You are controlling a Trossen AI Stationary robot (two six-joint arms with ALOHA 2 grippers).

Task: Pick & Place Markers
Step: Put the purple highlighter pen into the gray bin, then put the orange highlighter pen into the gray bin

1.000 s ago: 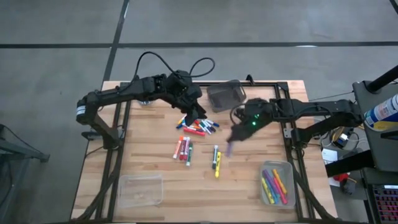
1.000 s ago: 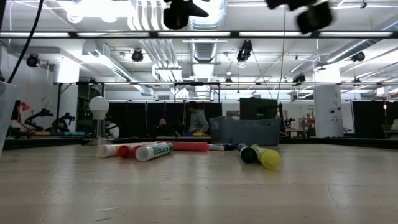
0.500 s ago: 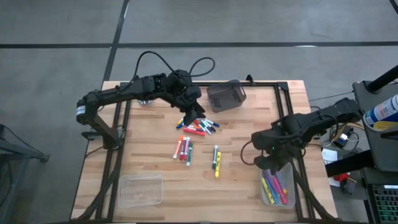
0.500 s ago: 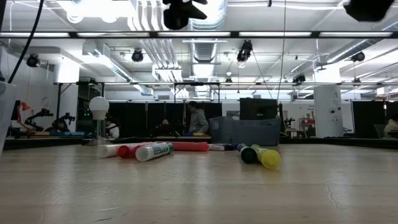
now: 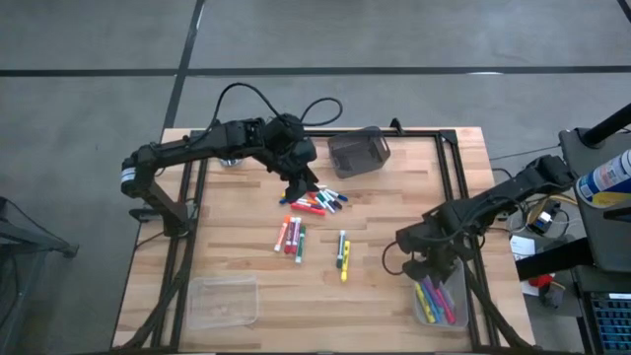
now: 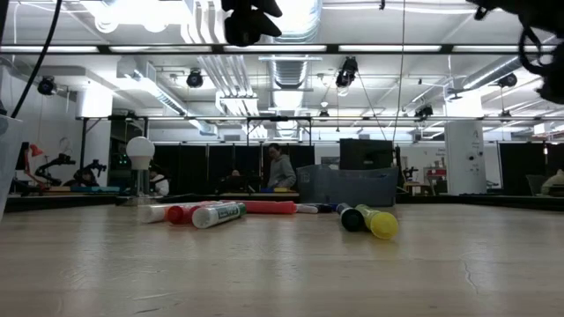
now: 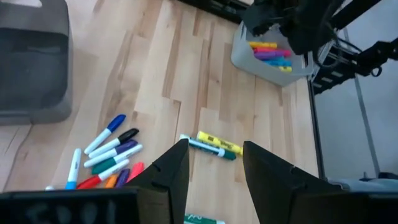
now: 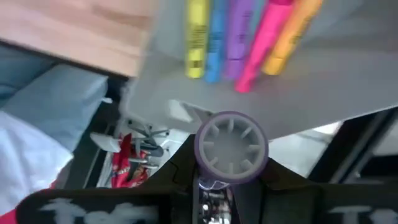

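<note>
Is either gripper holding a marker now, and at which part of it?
The right gripper holds a purple marker over the tray, gripped on its body, end toward the camera. The left gripper is open, holding nothing.

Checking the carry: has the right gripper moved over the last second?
Yes. The right gripper, shut on a purple marker, went from the table's middle near the dark bin to over the clear tray of markers.

Pale wood plank table (image 5: pixel 394 296), matt; clear plastic tray (image 5: pixel 455 264), glossy plastic markers (image 5: pixel 314 203); dark mesh bin (image 5: pixel 357 152).
</note>
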